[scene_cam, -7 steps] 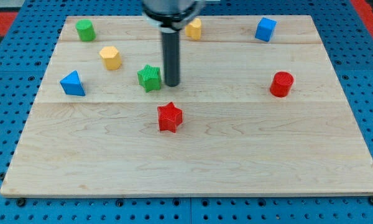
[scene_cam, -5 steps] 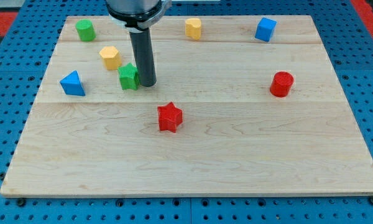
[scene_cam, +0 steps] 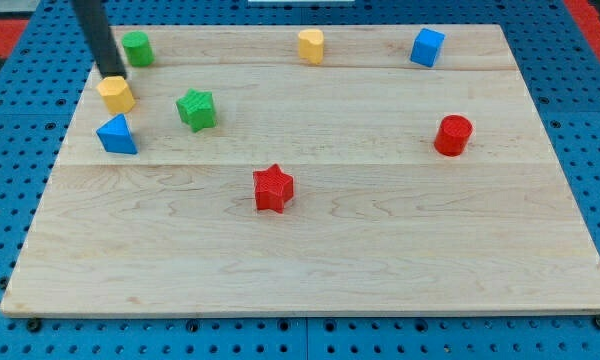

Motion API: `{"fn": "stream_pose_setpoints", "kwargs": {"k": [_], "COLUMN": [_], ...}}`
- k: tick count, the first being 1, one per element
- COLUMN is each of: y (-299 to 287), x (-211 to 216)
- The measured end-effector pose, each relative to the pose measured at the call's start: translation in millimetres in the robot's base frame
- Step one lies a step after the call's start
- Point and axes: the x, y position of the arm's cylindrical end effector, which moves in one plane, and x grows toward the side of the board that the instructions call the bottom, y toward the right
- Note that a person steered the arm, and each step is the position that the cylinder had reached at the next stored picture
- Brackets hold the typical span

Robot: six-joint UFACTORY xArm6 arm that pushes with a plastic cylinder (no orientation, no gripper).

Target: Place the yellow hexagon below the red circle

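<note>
The yellow hexagon lies near the board's left edge, just above the blue triangle. My tip touches the hexagon's upper left side; the rod rises to the view's top left. The red circle stands far off at the right of the board.
A green star lies right of the hexagon. A green cylinder stands just right of the rod. A red star is at mid-board. A second yellow block and a blue cube sit along the top. The wooden board rests on blue pegboard.
My tip swept left, pushing the green star left, then passed to the far left. The yellow hexagon moved left to a spot just above the blue triangle.
</note>
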Motion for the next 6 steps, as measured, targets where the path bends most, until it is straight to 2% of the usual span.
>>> {"fn": "stream_pose_setpoints", "kwargs": {"k": [1,2,3,4,6], "y": [-27,28,124,140,237], "x": [17,27,27,42,56]}}
